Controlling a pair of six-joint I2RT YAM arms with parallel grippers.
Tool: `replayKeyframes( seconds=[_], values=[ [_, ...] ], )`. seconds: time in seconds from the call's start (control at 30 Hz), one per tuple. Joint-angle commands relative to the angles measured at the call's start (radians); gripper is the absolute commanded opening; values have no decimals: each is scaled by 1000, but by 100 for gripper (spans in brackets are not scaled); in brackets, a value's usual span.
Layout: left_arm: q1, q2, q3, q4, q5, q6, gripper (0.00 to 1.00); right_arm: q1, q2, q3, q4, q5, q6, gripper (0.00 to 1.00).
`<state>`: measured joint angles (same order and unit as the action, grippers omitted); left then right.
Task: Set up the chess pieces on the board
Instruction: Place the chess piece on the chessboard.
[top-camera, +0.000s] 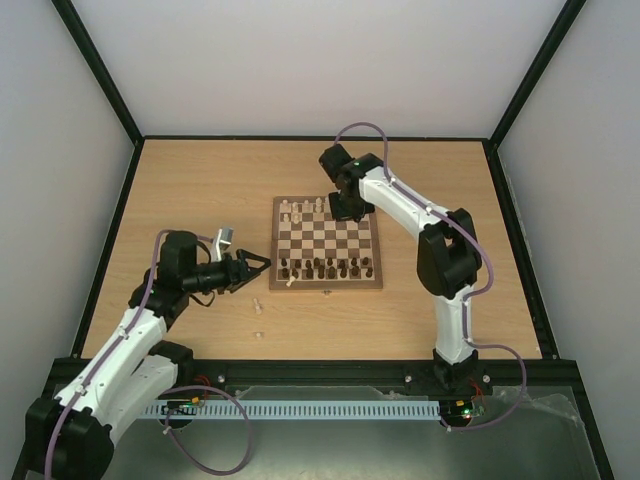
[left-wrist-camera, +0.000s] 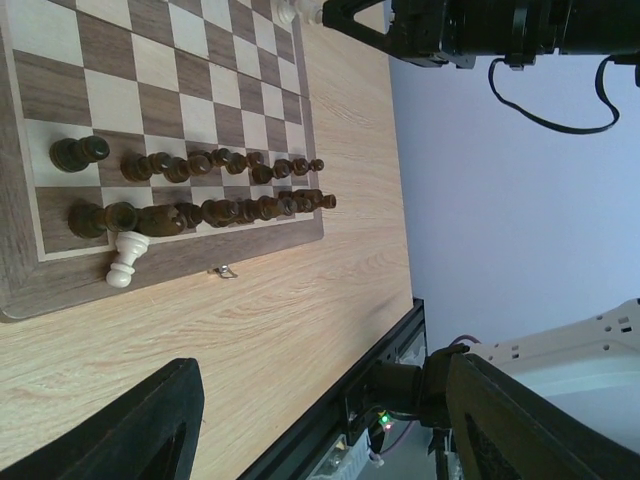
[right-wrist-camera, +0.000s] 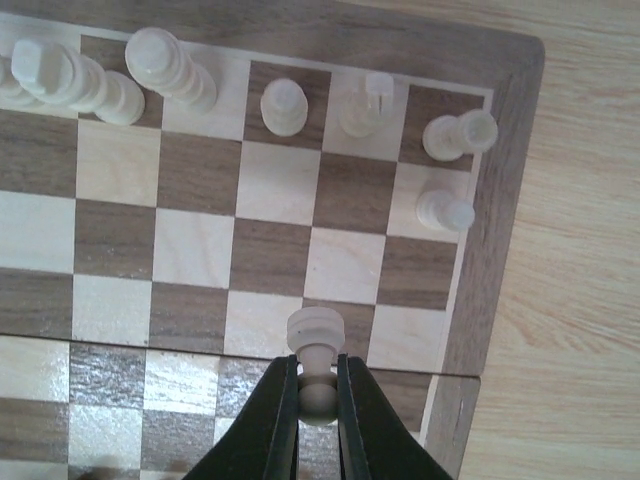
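Find the chessboard (top-camera: 327, 243) lying flat in the middle of the wooden table (top-camera: 200, 190), with its metal clasp (left-wrist-camera: 227, 270) on the edge nearest the arm bases. The right gripper (right-wrist-camera: 318, 372) hangs over the board's far right corner with its fingers closed narrowly on a pale pawn (right-wrist-camera: 315, 335). The pawn's long axis runs in line with the fingers: the rounded end sits between the pads and the broad flat end projects beyond the fingertips toward the squares. Beyond it, a line of pale pieces (right-wrist-camera: 283, 105) stands upright along the far rank, and one more pale piece (right-wrist-camera: 445, 210) stands on the square in front of the corner. The dark pieces (top-camera: 325, 267) stand in two rows along the near edge. A fallen pale piece (left-wrist-camera: 125, 258) lies on its side on the near border by the left corner. Its long axis lies across the border strip, head toward the outer edge and base against the dark row. Two loose pale pieces (top-camera: 258, 308) lie on the bare table between the board and the left arm; you cannot tell their orientation. The left gripper (top-camera: 255, 265) is level with the board's near left corner, fingers spread wide and nothing between them.
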<state>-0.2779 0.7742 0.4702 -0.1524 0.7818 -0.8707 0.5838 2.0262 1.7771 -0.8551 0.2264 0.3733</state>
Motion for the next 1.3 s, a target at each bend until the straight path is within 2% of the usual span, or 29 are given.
replayKeyframes(
  seconds=[0.0, 0.47, 0.77, 1.1, 1.27],
  values=[
    [23, 14, -10, -16, 49, 37, 69, -12, 50, 67, -90, 2, -33, 3],
    [43, 61, -2, 6, 57, 44, 69, -79, 164, 121, -69, -25, -68, 4],
    [52, 87, 8, 10, 60, 53, 68, -85, 225, 184, -65, -48, -83, 5],
    [54, 98, 10, 16, 59, 53, 68, -88, 243, 180, -59, -54, -88, 5],
    [56, 104, 8, 22, 58, 55, 68, -88, 243, 182, -58, -50, -86, 11]
  ],
)
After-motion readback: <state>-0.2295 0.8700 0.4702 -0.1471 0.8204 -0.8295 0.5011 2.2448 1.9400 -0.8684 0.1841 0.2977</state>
